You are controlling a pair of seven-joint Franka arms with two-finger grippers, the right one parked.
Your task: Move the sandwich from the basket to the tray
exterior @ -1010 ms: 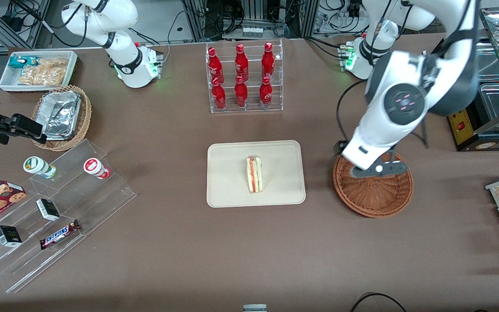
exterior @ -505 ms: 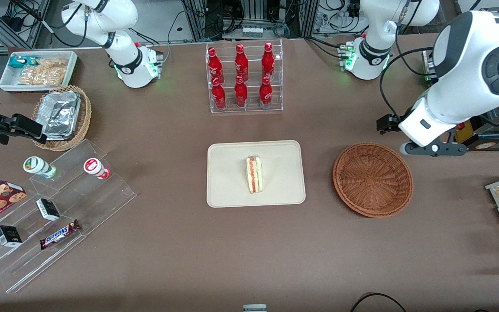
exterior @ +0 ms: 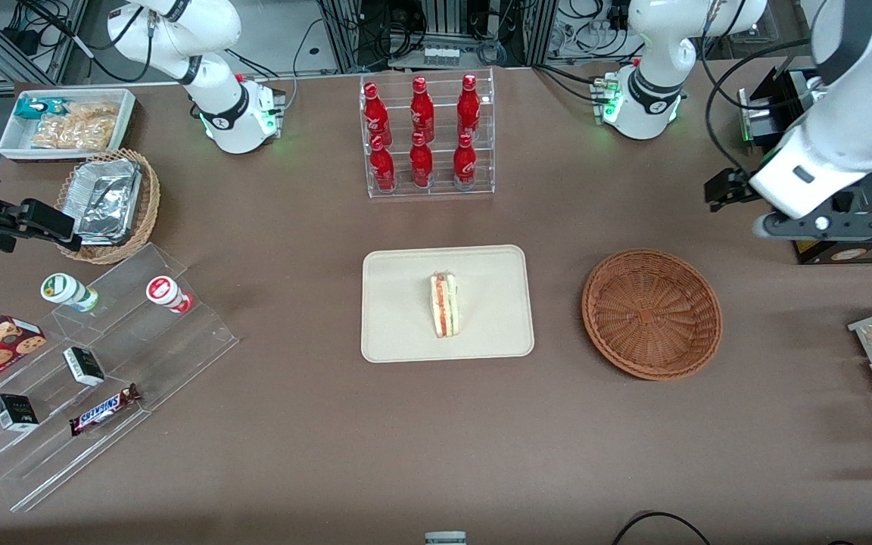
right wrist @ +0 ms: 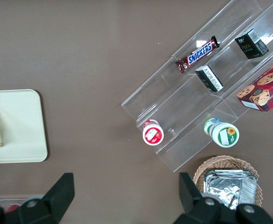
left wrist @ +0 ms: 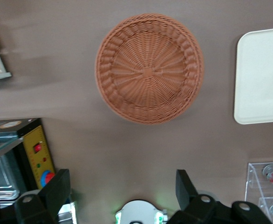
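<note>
Front view shows the sandwich (exterior: 444, 305) lying on the tray (exterior: 406, 333), near its middle, with the red and green filling side turned up. The basket (exterior: 652, 313) stands on the desk (exterior: 436, 439) beside the tray, toward the working arm's end, and apart from it. Nothing lies inside the basket; the left wrist view looks down into it (left wrist: 149, 68) and only bare wicker is seen there, with one corner of the tray (left wrist: 260, 77) beside it.

The pincer (left wrist: 122, 191) hangs high above the desk, farther from the front camera than the basket and well apart from it. Its two fingers (left wrist: 57, 188) stand wide apart and there is nothing between them. In the front view the pincer (exterior: 822, 225) is seen above the desk edge near the working arm's end, also well apart from the tray.

I judge that the task is practically finished: the sandwich is out of the basket and rests fully inside the tray rim, not touching the rim. What is left seems only for the arm to go to a rest pose. No further grasp looks necessary.
</note>
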